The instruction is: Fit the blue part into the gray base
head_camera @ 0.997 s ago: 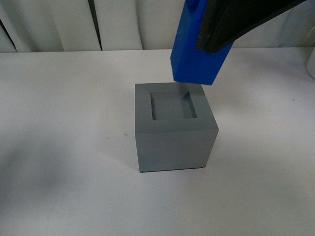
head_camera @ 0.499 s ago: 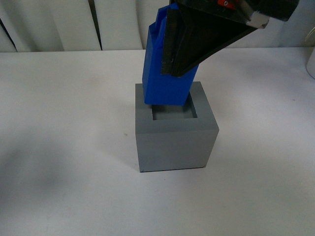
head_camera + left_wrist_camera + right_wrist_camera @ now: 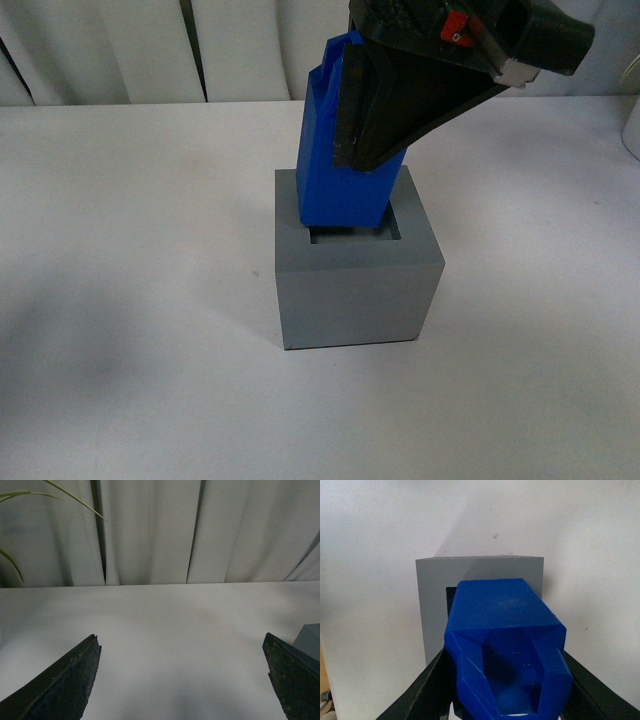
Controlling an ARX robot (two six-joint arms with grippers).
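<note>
Now that blue part, clamped in right tool, has dropped to recess mouth of gray base, approx. mid tabletop, insertion is underway, not yet seated.

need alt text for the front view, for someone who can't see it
The right end effector holds the blue part tilted, its lower end at the mouth of the square recess in the gray base, which stands on a white table. Pale curtains hang behind.

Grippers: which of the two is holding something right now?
The right gripper: it is shut on the blue part over the gray base. The left gripper is open and empty.
</note>
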